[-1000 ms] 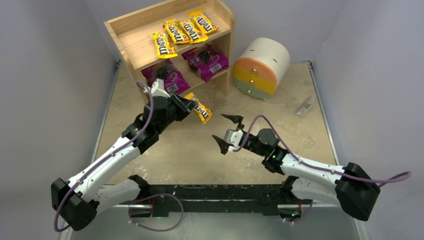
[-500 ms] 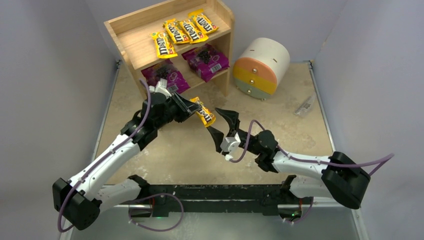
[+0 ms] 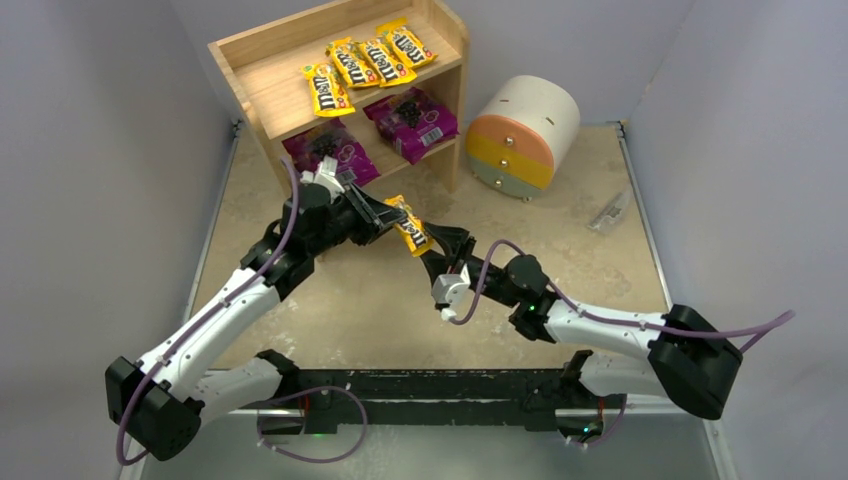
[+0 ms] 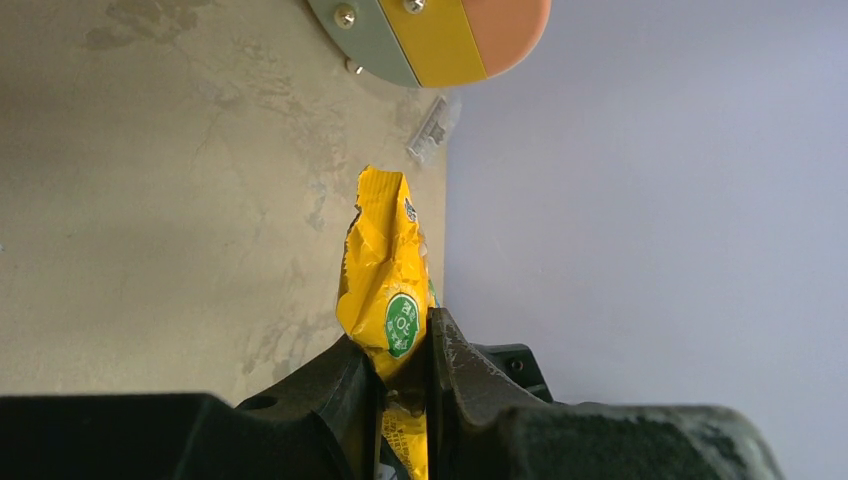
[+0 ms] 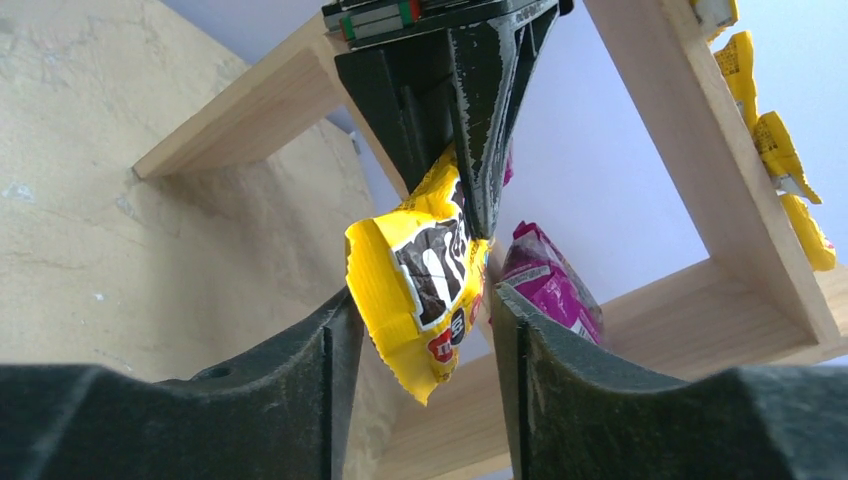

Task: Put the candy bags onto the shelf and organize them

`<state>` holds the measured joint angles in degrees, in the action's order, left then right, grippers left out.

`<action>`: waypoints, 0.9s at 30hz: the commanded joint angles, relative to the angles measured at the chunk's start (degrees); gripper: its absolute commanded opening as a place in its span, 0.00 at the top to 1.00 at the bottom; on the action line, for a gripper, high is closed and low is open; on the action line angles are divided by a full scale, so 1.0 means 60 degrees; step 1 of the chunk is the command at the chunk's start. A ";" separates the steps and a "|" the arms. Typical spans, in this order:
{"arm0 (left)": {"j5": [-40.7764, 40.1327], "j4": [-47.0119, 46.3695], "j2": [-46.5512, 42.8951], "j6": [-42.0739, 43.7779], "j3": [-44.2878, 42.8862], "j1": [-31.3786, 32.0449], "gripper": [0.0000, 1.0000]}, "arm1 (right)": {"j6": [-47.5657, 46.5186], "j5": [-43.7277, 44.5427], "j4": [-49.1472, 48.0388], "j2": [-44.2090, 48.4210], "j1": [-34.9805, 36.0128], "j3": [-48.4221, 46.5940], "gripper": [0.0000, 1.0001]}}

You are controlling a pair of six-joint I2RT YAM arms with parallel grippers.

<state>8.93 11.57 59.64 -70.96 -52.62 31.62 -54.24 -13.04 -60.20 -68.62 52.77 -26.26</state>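
Note:
My left gripper (image 3: 385, 212) is shut on a yellow M&M's packet (image 3: 411, 228) and holds it in the air in front of the wooden shelf (image 3: 448, 30). In the left wrist view the packet (image 4: 385, 270) sticks up from the shut gripper (image 4: 405, 350). My right gripper (image 3: 440, 252) is open, with its jaws on either side of the packet's free end (image 5: 420, 280); small gaps still show. Several yellow packets (image 3: 365, 62) lie on the top tier. Two magenta bags (image 3: 412, 120) (image 3: 330, 150) lie on the lower tier.
A round white drum with coloured drawers (image 3: 525, 130) stands right of the shelf and shows in the left wrist view (image 4: 440, 35). A small clear item (image 3: 608, 212) lies by the right wall. Grey walls close in the table on both sides.
My right gripper has swung left and up to the packet, and its jaws now straddle it. My left gripper has carried the packet a little to the right.

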 commanded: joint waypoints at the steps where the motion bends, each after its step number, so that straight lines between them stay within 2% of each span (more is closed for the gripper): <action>1: 0.0556 -0.0619 0.0025 -0.0201 0.0023 -0.0062 1.00 | -0.0174 -0.0005 -0.0367 0.0015 0.0023 -0.0538 0.51; 6: 0.0567 -0.0566 0.0091 -0.0189 0.0027 -0.0055 1.00 | -0.0204 -0.0007 -0.0597 -0.0088 0.0023 -0.0550 0.77; 8: 0.0528 -0.0531 0.0076 -0.0151 0.0025 -0.0068 0.98 | -0.0145 -0.0074 -0.0615 -0.0052 0.0023 -0.0552 0.83; 11: 0.0327 -0.0380 0.0033 0.0060 -0.0052 -0.0084 0.75 | -0.0077 -0.0045 -0.0480 0.0061 0.0023 -0.0594 0.88; 15: -0.0538 0.0165 -0.0473 0.0753 -0.0179 -0.0084 0.31 | 0.0031 0.0253 -0.0100 0.0356 0.0023 -0.0697 0.90; 18: -0.1329 0.0712 -0.1195 0.1701 -0.0204 -0.0084 0.15 | 0.0023 0.0514 0.1100 0.0681 0.0025 -0.1041 0.89; 23: -0.2740 0.2157 -0.2690 0.3643 -0.0292 -0.0084 0.10 | 0.0056 0.1673 0.2433 0.1156 -0.0005 -0.1669 0.89; 27: -0.3210 0.3027 -0.3340 0.4513 -0.0034 -0.0096 0.08 | 0.0250 0.1779 0.3754 0.1182 0.0001 -0.2810 0.89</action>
<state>-4.45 22.87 41.95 -53.12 -52.69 31.51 -54.11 -5.69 -44.91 -62.57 52.75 -35.66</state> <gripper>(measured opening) 0.908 0.209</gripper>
